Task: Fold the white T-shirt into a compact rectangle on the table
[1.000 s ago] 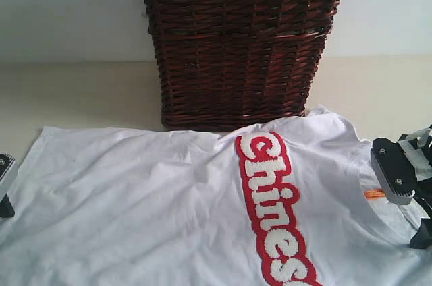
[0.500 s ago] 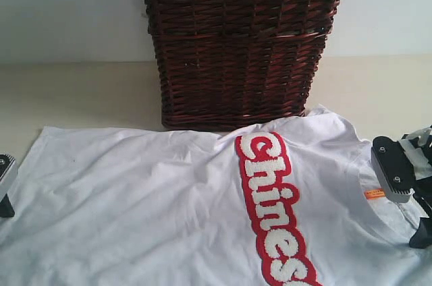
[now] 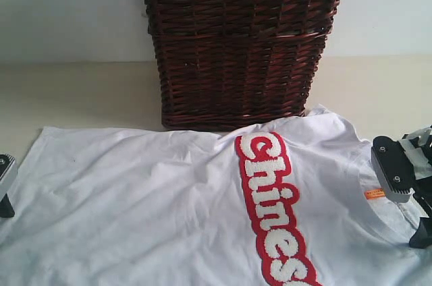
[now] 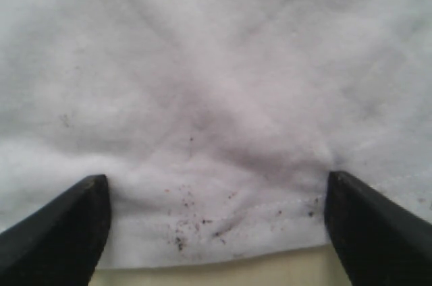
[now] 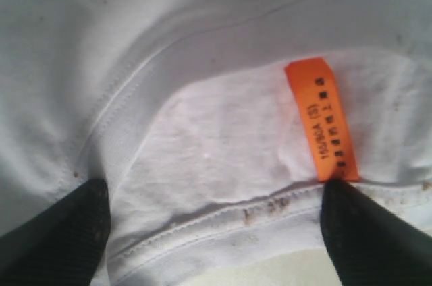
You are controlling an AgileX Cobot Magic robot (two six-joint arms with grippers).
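Folding looks about to begin: white T-shirt (image 3: 169,212) lies spread on the table (image 3: 74,97) before a wicker basket (image 3: 243,43), left gripper (image 4: 214,181) gaping over its hem (image 4: 216,251), right gripper (image 5: 212,191) gaping over the collar (image 5: 223,224), both next needing to pinch cloth.

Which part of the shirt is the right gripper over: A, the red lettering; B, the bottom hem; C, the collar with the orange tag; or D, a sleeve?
C: the right wrist view shows the right gripper, jaws open, over the collar of the white T-shirt, beside the orange tag.
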